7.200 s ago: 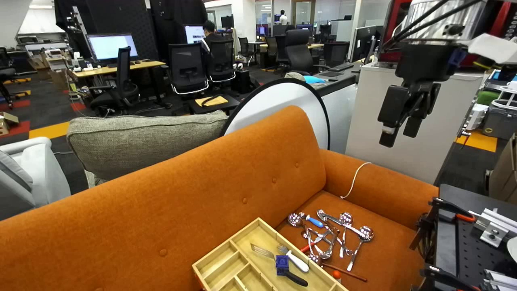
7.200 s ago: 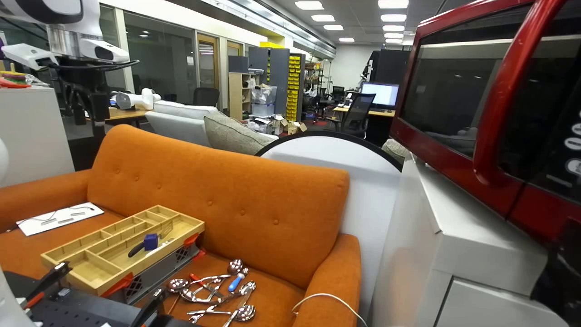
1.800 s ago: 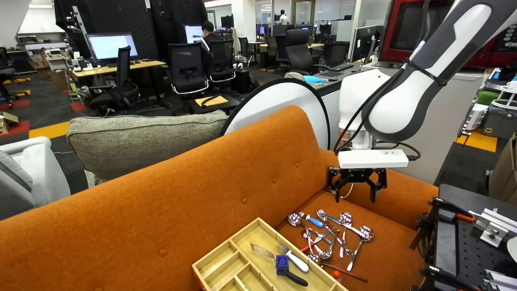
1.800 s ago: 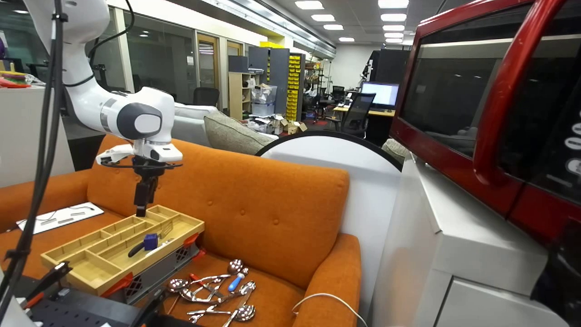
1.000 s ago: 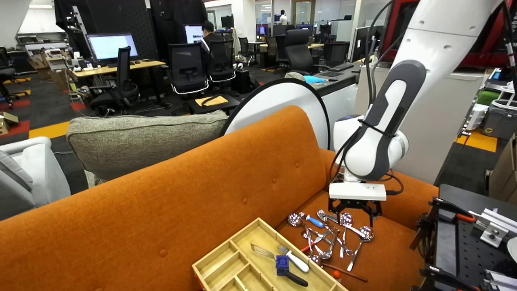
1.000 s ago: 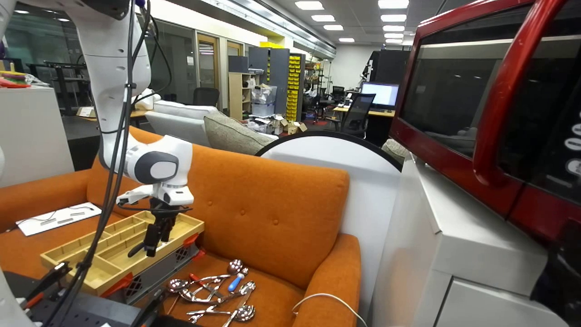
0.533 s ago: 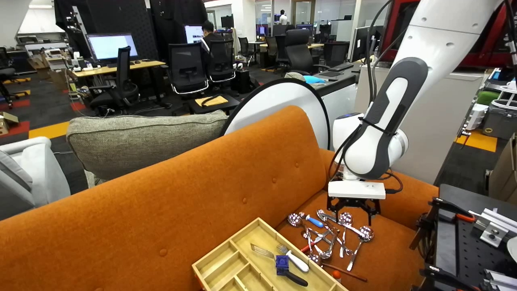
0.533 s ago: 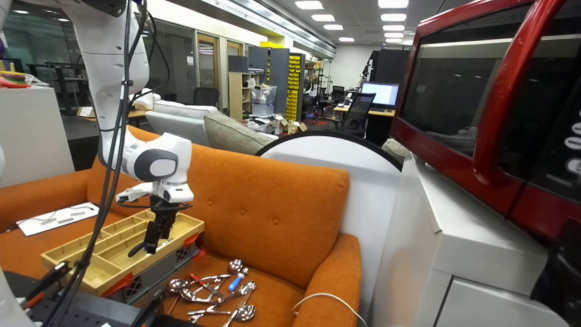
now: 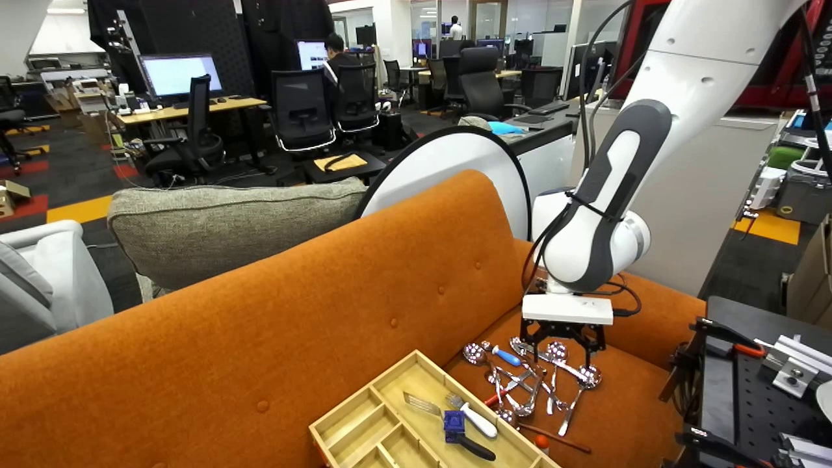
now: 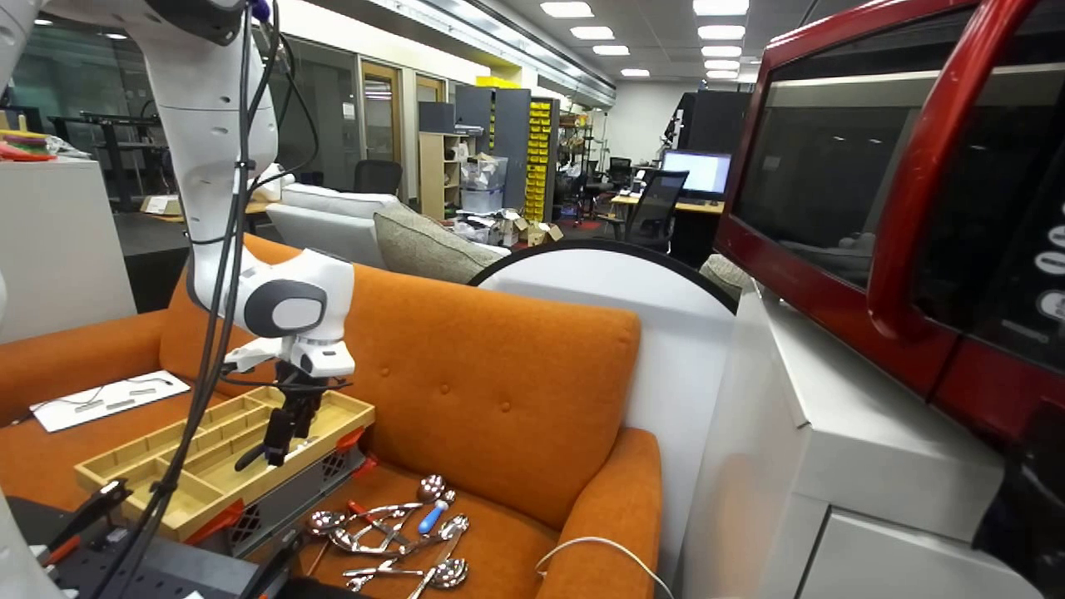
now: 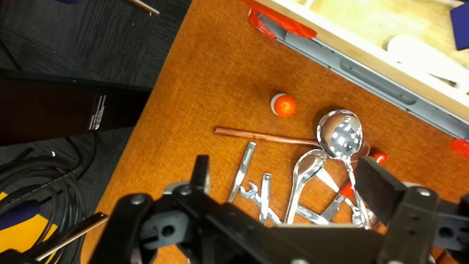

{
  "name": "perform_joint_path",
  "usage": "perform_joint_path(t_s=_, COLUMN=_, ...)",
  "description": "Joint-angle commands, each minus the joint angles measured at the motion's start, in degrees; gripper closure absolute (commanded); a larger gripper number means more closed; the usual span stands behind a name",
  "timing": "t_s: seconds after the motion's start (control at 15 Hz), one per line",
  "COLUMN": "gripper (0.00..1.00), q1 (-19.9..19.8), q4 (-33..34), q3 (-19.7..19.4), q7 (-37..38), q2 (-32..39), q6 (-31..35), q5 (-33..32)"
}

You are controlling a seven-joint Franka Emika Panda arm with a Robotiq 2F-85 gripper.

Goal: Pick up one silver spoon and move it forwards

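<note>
Several silver spoons lie tangled with other metal utensils on the orange sofa seat. A round-bowled spoon (image 9: 589, 375) is at the right of the pile in an exterior view; another (image 10: 432, 488) lies near the sofa back. In the wrist view a large spoon (image 11: 340, 134) overlaps a copper-coloured handle, and a smaller spoon (image 11: 309, 163) lies beside it. My gripper (image 9: 562, 359) is open, points down and holds nothing. It is above the pile; it also shows in an exterior view (image 10: 277, 456). In the wrist view the gripper (image 11: 289, 174) frames the smaller spoon; its lower handle is hidden.
A wooden compartment tray (image 9: 416, 380) with a fork and a blue block (image 9: 454, 426) stands beside the pile. The sofa back (image 9: 292, 325) rises behind. A black table (image 9: 734, 383) with clamps borders the seat. An orange ball-topped item (image 11: 285, 106) lies near the tray.
Over several seconds my arm has swung in and come down over the utensils. In the last half second the gripper shifted slightly left in an exterior view. The utensils have not moved.
</note>
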Motion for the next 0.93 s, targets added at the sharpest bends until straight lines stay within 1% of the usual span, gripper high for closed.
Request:
perform_joint_path(t_s=0.0, gripper=0.00, q1=-2.92, q4=5.58, q3=2.12, q7=-4.42, q2=7.33, q6=3.42, q5=5.16)
perform_joint_path(t_s=0.07, gripper=0.00, q1=-2.31, q4=7.43, q3=1.12, q7=-3.81, q2=10.04, q6=4.55, q5=5.59)
perform_joint_path(t_s=0.2, gripper=0.00, q1=-3.21, q4=12.03, q3=0.83, q7=-3.47, q2=16.21, q6=5.02, q5=6.54)
perform_joint_path(t_s=0.53, gripper=0.00, q1=-4.01, q4=25.91, q3=-1.63, q7=-0.06, q2=31.58, q6=1.42, q5=7.05)
perform_joint_path(t_s=0.67, gripper=0.00, q1=-4.19, q4=30.91, q3=-2.72, q7=2.05, q2=35.82, q6=-0.48, q5=6.92)
perform_joint_path(t_s=0.73, gripper=0.00, q1=-5.07, q4=32.56, q3=-2.62, q7=2.55, q2=36.80, q6=-1.79, q5=6.95)
perform_joint_path(t_s=0.8, gripper=0.00, q1=-3.58, q4=29.51, q3=-3.03, q7=1.70, q2=35.64, q6=1.62, q5=6.15)
perform_joint_path(t_s=0.87, gripper=0.00, q1=-3.88, q4=31.36, q3=-3.20, q7=2.22, q2=36.85, q6=0.63, q5=6.12)
